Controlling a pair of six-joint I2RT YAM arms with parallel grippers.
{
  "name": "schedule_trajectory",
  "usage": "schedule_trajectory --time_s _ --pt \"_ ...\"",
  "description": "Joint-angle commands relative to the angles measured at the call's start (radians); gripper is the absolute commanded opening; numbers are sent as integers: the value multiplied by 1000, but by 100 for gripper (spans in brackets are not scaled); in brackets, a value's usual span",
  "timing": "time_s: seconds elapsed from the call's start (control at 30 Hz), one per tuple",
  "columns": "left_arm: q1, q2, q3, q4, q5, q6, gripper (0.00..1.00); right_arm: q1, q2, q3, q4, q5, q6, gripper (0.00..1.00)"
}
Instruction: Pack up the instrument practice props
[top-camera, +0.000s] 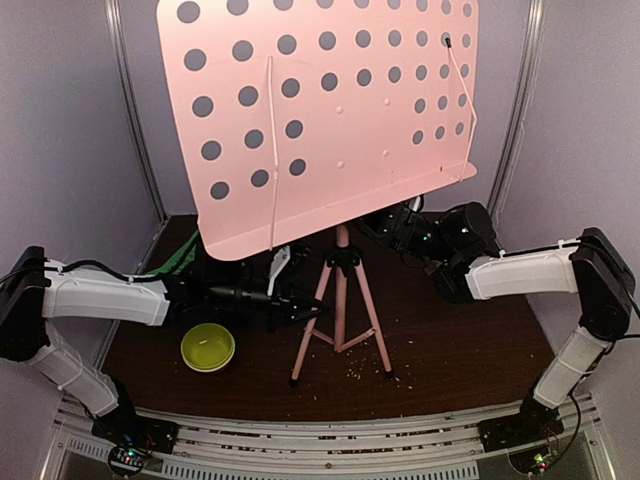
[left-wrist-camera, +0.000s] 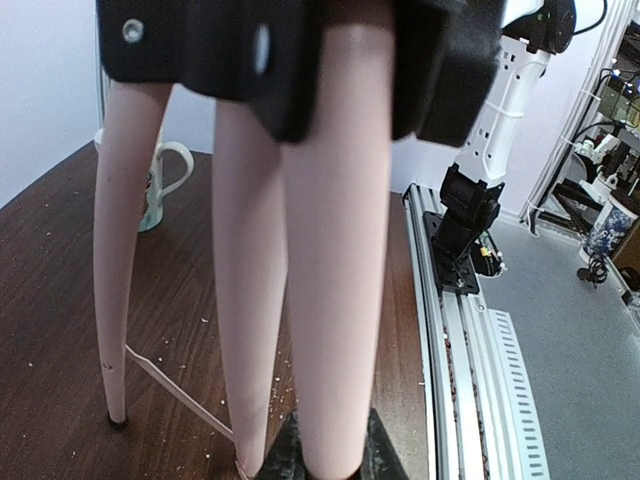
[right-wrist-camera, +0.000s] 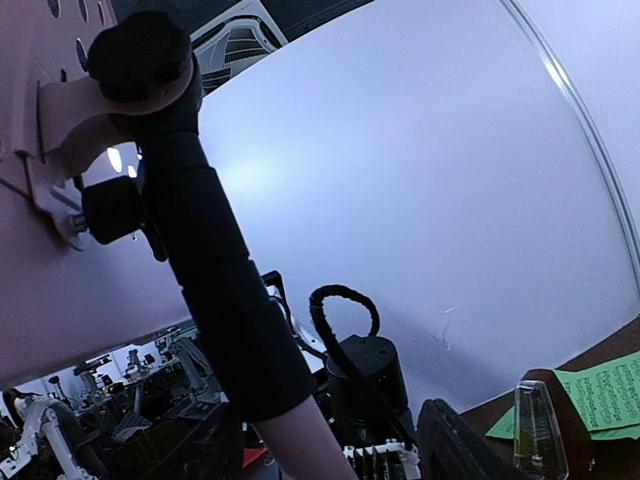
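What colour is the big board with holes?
Pink with round holes; the music stand's desk shows best in the top external view.

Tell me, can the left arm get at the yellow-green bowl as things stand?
Probably: nothing covers the yellow-green bowl just beside that arm, but the left fingers flank a pink tripod leg and must release first.

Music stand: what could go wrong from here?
1. The left gripper clamps one leg of the music stand; its big tilted desk sits high, so a pull could tip it.
2. A fall could hit the bowl or mug.
3. The right gripper is under the desk, grip unseen; support uncertain.
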Motion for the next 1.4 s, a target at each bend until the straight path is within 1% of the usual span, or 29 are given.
schedule_trajectory --time_s 0.0,0.17,0.33,0.5,0.67,0.77,0.83,0.97,1.2,1.37 --pt "-11 -7 45 95 87 -12 0 12 -3 34 84 -42 43 61" --pt "-8 -4 57 73 93 0 0 12 -14 46 80 -35 41 60" --pt "-6 -3 59 70 96 1 0 12 -4 63 89 -33 53 53" --pt "-5 1 62 69 94 2 0 14 1 65 88 -44 61 37" --pt "-3 1 61 88 78 -1 0 14 -12 18 87 -53 57 22" --pt "-2 1 62 108 58 -1 0 14 -21 -11 89 -48 53 10" --pt "-2 1 64 132 47 -5 0 14 -27 -25 91 -48 49 4" --pt "-2 1 75 212 40 -32 0 15 -38 -39 90 -44 37 0" --pt "-3 12 95 387 28 -84 0 26 -53 -36 40 -44 -6 0" --pt "-4 -1 109 430 4 -76 0 35 -67 -32 -14 -44 -44 0"
